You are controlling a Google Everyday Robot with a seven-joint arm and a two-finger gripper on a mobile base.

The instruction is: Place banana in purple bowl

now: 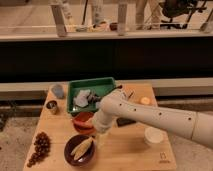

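The banana (82, 147) lies inside the purple bowl (70, 154) at the front left of the wooden table (130, 152). It is pale yellow and slightly curved. My arm reaches in from the right, and my gripper (101, 136) hangs just right of the bowl, above the table. The wrist hides most of it. The orange-red bowl (81, 121) sits just behind the purple bowl, partly under my wrist.
A green tray (102, 86) with grey items stands at the back. A small metal cup (51, 106) and a grey object (58, 90) are at the left. A dark grape bunch (39, 148) lies front left. A white cup (154, 135) and an orange piece (145, 100) are on the right.
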